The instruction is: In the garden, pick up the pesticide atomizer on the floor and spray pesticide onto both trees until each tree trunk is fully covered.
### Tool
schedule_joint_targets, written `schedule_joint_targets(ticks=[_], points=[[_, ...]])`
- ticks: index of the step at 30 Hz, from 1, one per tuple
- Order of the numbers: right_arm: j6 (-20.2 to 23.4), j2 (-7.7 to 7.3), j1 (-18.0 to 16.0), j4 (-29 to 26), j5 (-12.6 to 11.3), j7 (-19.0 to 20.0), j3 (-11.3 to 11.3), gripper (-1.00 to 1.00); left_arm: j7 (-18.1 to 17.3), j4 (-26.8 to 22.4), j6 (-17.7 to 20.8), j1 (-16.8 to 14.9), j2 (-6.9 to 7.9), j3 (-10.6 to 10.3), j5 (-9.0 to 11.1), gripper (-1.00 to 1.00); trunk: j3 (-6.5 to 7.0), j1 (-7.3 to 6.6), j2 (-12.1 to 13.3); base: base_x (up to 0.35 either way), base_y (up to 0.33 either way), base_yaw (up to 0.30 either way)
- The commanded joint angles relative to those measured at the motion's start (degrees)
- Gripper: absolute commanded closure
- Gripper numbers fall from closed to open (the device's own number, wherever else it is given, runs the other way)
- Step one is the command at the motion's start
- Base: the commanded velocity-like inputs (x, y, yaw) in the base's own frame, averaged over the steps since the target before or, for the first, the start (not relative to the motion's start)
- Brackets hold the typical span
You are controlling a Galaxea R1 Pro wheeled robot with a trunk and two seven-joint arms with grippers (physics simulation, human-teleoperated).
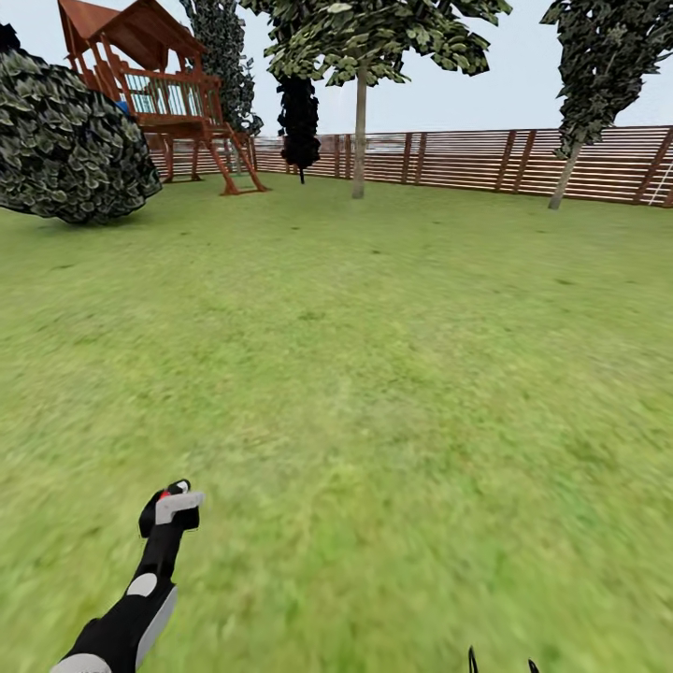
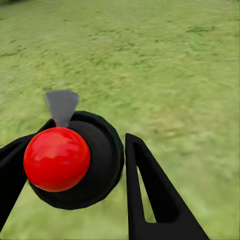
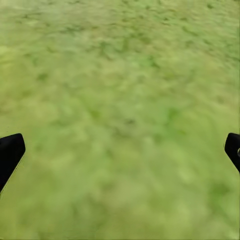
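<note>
Your left gripper (image 2: 75, 170) is clamped on the black pesticide atomizer with its round red cap and grey nozzle (image 2: 75, 160), one black finger on each side of the body; no label or writing reads on it. From the head view, you carry that atomizer (image 1: 170, 509) low at the left, above the blurry green grass lawn (image 1: 374, 393). Your right gripper (image 3: 120, 150) hangs spread wide over bare grass, fingertips (image 3: 10, 150) far apart, holding nothing. Ahead, two pale straight tree trunks (image 1: 360, 131) (image 1: 565, 178) stand near the brown slatted wooden fence (image 1: 467, 154), well apart from you. A red-brown wooden play tower (image 1: 159, 84) and a rounded dark leafy bush (image 1: 65, 140) sit far left.
</note>
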Motion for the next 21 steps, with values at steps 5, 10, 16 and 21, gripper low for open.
schedule_joint_targets(ticks=[5,10,16,21], points=[[0.0,0.01,-0.02,0.0,0.01,0.0,0.01,-1.0,-5.9,-0.22,0.27,0.0,-0.28,6.11,-1.23,1.0,0.0,0.0,0.0,0.34,0.0,0.0],[0.0,0.02,-0.02,0.0,0.01,0.0,0.01,-1.0,-6.12,-0.42,0.3,0.08,-0.22,6.25,-1.2,1.0,0.0,0.0,0.0,0.34,0.0,0.0],[0.0,0.01,-0.02,0.0,0.01,0.0,0.01,-1.0,-5.94,-1.0,0.3,0.63,-0.18,6.36,-1.19,1.0,0.0,0.0,0.0,0.34,0.0,0.0],[0.0,0.01,-0.02,0.0,0.01,0.0,0.01,-1.0,-5.78,-1.13,0.3,0.78,-0.16,6.38,-1.19,1.0,0.0,0.0,0.0,0.34,0.0,0.0]])
